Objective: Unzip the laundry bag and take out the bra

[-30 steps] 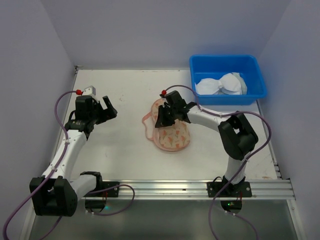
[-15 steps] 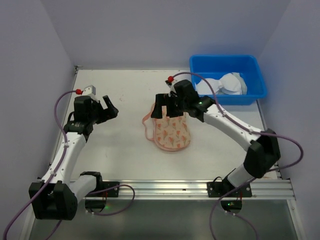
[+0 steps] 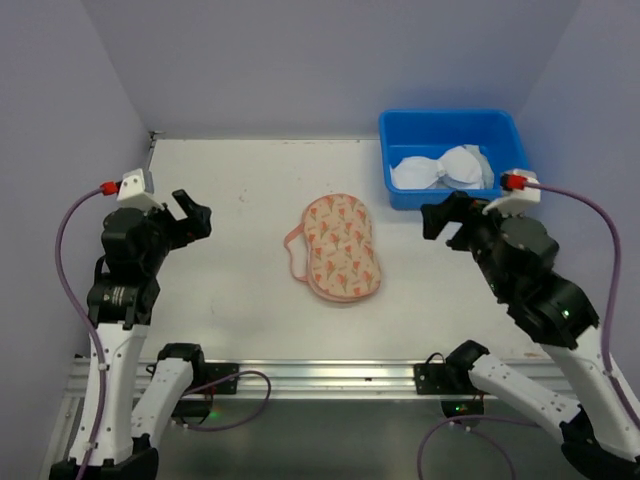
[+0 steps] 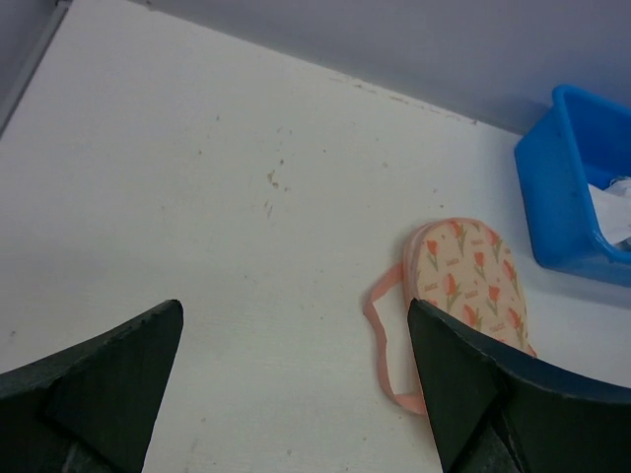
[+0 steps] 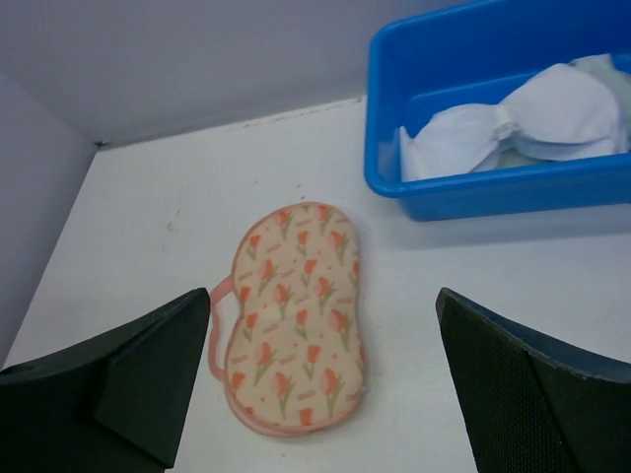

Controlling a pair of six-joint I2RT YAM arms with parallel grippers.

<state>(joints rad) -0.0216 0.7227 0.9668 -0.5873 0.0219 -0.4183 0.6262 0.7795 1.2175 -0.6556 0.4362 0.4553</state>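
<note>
The laundry bag (image 3: 340,248), a peach figure-eight pouch with a tulip print and a pink strap, lies flat in the middle of the table. It also shows in the left wrist view (image 4: 471,281) and the right wrist view (image 5: 296,315). The white bra (image 3: 445,168) (image 5: 523,123) lies in the blue tub (image 3: 510,125). My left gripper (image 3: 188,214) (image 4: 296,315) hangs open, well left of the bag. My right gripper (image 3: 447,220) (image 5: 323,296) is open too, raised to the right of the bag and near the tub's front. Neither holds anything.
The blue tub (image 5: 394,118) (image 4: 552,197) stands at the back right corner. Grey walls close the table on the left, back and right. An aluminium rail (image 3: 380,378) runs along the near edge between the arm bases.
My right gripper has let go of the bag, opened, and drawn back to the right. The bag has settled flat. The left arm has pulled back towards the left.
</note>
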